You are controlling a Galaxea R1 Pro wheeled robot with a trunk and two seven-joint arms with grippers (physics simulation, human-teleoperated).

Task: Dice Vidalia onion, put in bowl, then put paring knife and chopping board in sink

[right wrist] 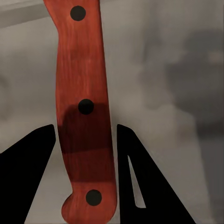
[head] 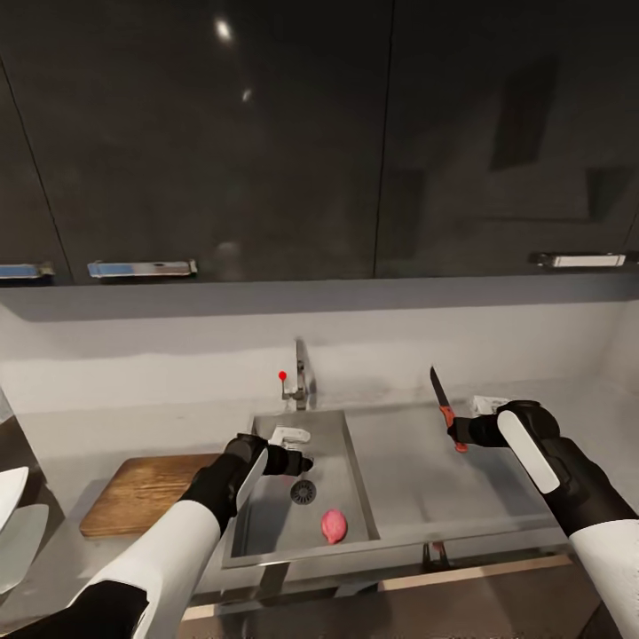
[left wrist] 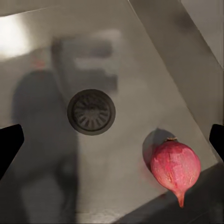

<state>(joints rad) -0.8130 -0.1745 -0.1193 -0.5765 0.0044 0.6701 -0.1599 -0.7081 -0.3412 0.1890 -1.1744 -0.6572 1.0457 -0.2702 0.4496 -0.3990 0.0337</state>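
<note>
In the head view, the left arm is reaching forward and slightly inward, its black forearm angling over the near left corner of the sink [head: 266, 541]. The left gripper [head: 302, 462] is hovering above the basin, just short of the tap [head: 301, 377]; how far it is parted cannot be told here. The drain [head: 303, 492] is lying just below and ahead of it, and the onion [head: 334, 525] is resting on the basin floor beyond the drain, toward the near right corner, apart from the gripper. The board [head: 146, 491] is lying on the countertop [head: 417, 479] just outside that arm. The right arm is bending in from the right, its wrist turned inward over the countertop beside the sink. The right gripper [head: 456, 433] is gripping the knife [head: 441, 405] by its red handle, blade pointing up and away.

In the left wrist view, the left gripper's fingertips [left wrist: 10, 144] are sitting at opposite edges, spread wide and touching nothing. The drain [left wrist: 91, 112] is lying between them, and the onion [left wrist: 175, 168] is sitting nearer one tip, not touching it.

In the right wrist view, the right gripper [right wrist: 86, 140] is clamping its fingers [right wrist: 32, 158] against both sides of the knife's handle [right wrist: 84, 112].
</note>
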